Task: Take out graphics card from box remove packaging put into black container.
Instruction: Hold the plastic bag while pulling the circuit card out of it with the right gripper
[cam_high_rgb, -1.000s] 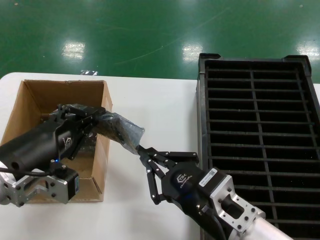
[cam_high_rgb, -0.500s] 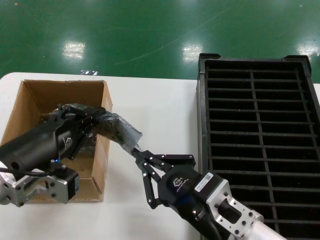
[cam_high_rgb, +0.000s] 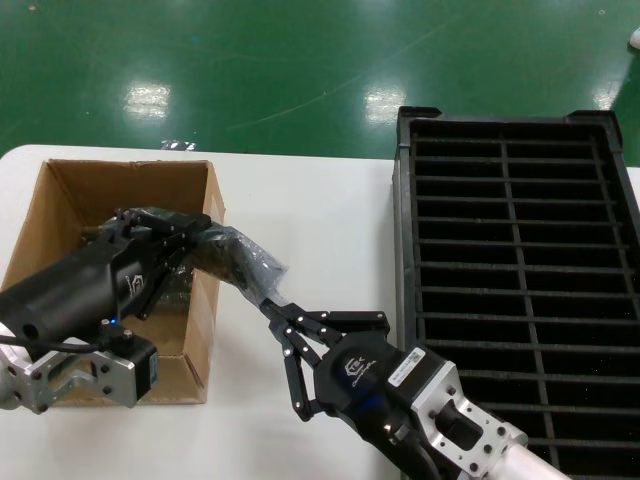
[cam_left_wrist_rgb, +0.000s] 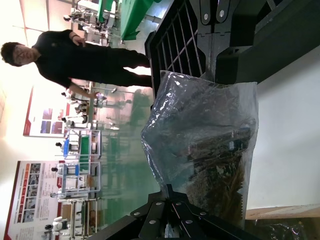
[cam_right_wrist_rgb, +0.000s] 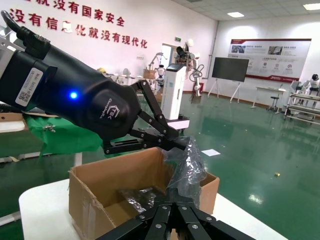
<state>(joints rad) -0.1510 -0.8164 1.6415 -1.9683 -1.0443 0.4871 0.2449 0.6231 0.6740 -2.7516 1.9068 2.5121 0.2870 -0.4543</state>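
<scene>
The packaging, a crinkly translucent bag, is stretched in the air between both grippers over the right wall of the brown box. My left gripper is shut on the bag's end above the box; its jaws pinch the plastic. My right gripper is shut on the opposite end, over the white table. The graphics card shows as a dark board inside the bag. From the right wrist, the bag rises from my right gripper toward the left gripper. The black container lies to the right.
More glossy-wrapped dark cards lie in the bottom of the box. The white table runs between box and container. Green floor lies beyond the table. A person stands far off.
My right gripper has slid a little left and toward the table's near edge, keeping its pinch on the bag's end. The left gripper has stayed put.
</scene>
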